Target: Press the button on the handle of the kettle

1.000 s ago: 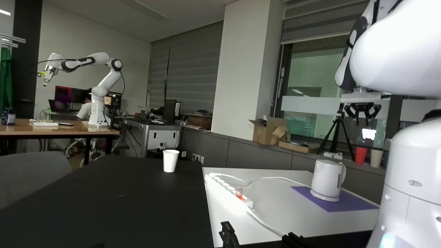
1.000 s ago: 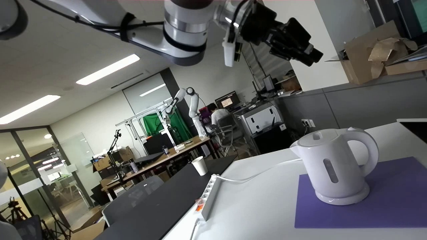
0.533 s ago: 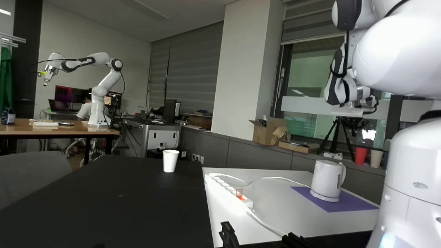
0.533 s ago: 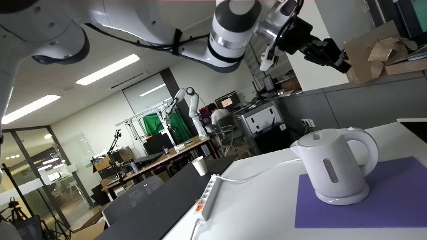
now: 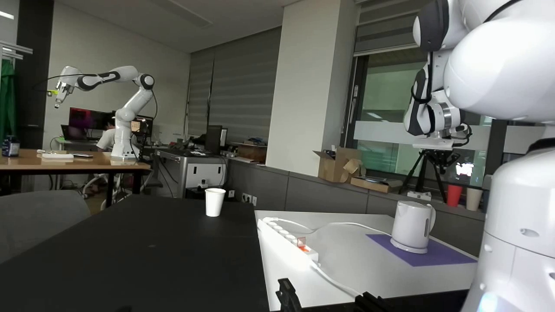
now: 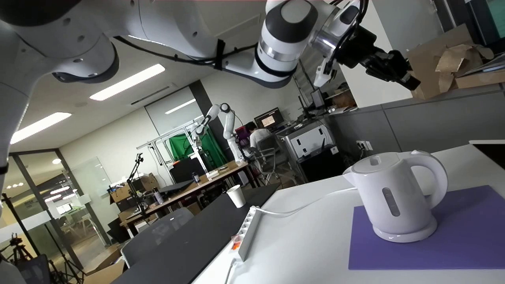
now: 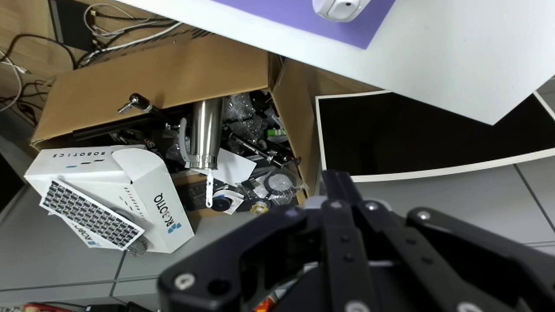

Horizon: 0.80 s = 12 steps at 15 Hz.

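closest in the wrist view, the black two-fingered gripper has its tips pressed together, well apart from the white jug-shaped kettle, upright on a flat purple mat. farther back in an exterior view: a long white power strip, then a white paper cup.

Both exterior views: kettle on mat; power strip left, cord apparently between; cup beyond power strip.

Kettle mostly outside wrist view
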### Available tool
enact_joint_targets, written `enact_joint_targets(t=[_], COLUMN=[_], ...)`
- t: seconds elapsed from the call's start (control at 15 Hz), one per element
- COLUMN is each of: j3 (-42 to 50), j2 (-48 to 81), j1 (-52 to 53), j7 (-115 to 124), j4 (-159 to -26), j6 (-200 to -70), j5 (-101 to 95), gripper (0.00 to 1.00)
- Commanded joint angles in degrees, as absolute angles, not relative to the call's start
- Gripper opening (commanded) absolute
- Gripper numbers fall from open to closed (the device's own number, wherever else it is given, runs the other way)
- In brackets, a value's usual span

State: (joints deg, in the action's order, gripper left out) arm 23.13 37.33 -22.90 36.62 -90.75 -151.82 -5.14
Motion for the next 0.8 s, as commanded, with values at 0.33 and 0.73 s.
enact_joint_targets(t=[0.33, 0.73], j3=[23.1, 22.3], j2=[40.4, 45.5], j1=[-22.7, -22.8], j7=[34.9, 35.3], j4=[-89.1, -87.3], j6=[-151.6, -151.6], j5=[0.8, 7.1], gripper=[0.00, 0.00])
